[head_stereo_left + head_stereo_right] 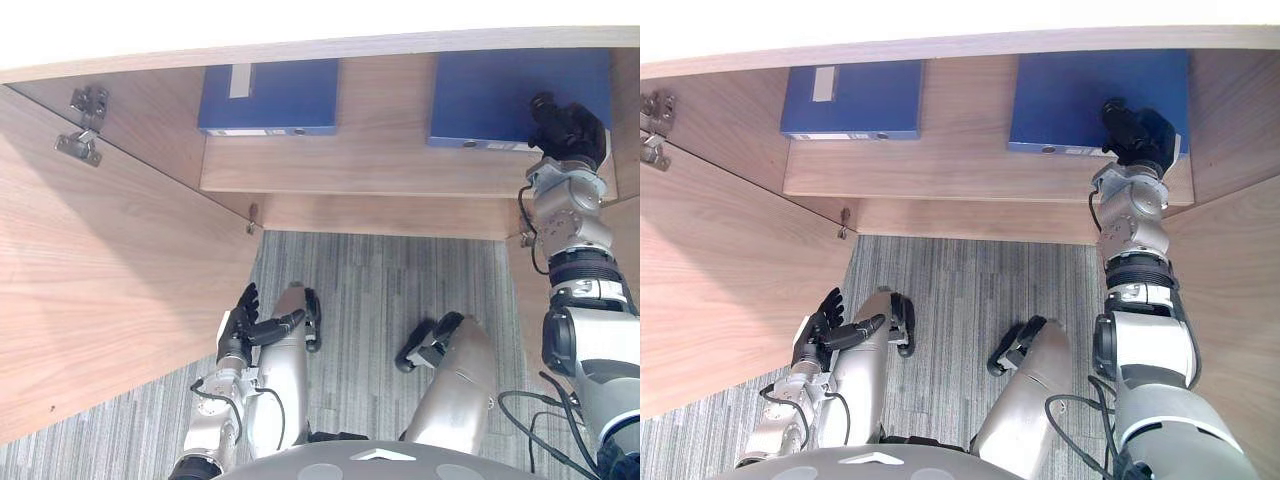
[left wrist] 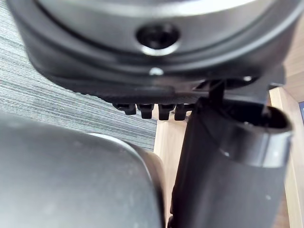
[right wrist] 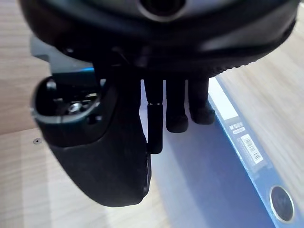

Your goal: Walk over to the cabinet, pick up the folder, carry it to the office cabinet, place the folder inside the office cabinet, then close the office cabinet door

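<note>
Two blue folders lie flat on the shelf (image 1: 370, 165) inside the open wooden cabinet. The right folder (image 1: 490, 95) has my right hand (image 1: 568, 128) over its near right corner. In the right wrist view the fingers (image 3: 175, 109) are bent above the folder's blue cover (image 3: 223, 185), with the thumb (image 3: 104, 156) beside them, curled round nothing. The left folder (image 1: 270, 95) carries a pale label and lies apart from both hands. My left hand (image 1: 240, 325) hangs low above the carpet, fingers relaxed.
The cabinet's left door (image 1: 110, 290) stands swung open toward me, its metal hinge (image 1: 85, 125) showing near the top. A wooden side panel (image 1: 1230, 260) stands close by my right arm. Grey striped carpet (image 1: 380, 290) lies below the shelf.
</note>
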{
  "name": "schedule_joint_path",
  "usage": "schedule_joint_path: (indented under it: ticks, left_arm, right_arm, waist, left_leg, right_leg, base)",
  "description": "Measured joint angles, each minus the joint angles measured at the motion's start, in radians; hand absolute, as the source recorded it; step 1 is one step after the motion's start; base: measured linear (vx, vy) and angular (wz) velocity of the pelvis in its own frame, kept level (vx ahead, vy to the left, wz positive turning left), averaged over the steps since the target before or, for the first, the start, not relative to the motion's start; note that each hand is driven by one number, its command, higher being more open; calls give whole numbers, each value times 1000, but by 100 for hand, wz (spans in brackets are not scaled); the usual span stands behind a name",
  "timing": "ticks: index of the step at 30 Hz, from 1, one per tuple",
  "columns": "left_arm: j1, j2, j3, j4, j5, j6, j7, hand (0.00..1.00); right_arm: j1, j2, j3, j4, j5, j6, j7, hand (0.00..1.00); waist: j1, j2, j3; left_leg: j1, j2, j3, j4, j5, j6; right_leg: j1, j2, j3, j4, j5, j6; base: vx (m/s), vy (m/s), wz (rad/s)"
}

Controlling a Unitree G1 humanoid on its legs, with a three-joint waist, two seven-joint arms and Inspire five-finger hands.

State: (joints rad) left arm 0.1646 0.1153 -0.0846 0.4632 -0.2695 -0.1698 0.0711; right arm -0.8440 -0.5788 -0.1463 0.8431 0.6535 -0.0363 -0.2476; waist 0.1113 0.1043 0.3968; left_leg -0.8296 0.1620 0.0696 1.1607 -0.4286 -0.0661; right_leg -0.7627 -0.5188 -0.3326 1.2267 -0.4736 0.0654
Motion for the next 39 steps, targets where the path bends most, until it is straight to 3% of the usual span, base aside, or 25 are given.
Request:
schedule_joint_path:
  ticks: [20,27,33,39]
  left_arm:
    - [0,0,0,-2,3,1,-6,100]
    - [3,3,-22,-11,11,0,-10,100]
    - [6,8,-20,-20,51,-1,-9,100]
    - [6,9,-21,-9,104,-1,-8,100]
  right_arm:
    - [-28,-2,22,-13,-3,7,4,0]
    - [97,11,101,-402,-20,-12,47,0]
    - [240,38,102,-594,-53,-39,91,0]
    - [388,70,98,-746,-56,-43,117,0]
  waist:
    - [-1,0,0]
    - [-2,-7,5]
    - [-1,-21,12]
    - [-3,-31,11]
  left_leg:
    - [3,20,0,3,0,0]
    - [40,43,12,-8,2,-6]
    - [75,58,19,-35,7,-19]
    - [142,58,47,-115,25,-10]
  right_leg:
    - [3,21,-2,-7,4,-7]
    - [21,52,11,-21,11,-11]
    - [55,70,1,-53,20,-18]
    - [118,87,-12,-152,68,-11]
  base:
    - [-2,-1,-1]
    - [-17,-10,-10]
    - [-3,-12,-7]
    - [47,40,-6]
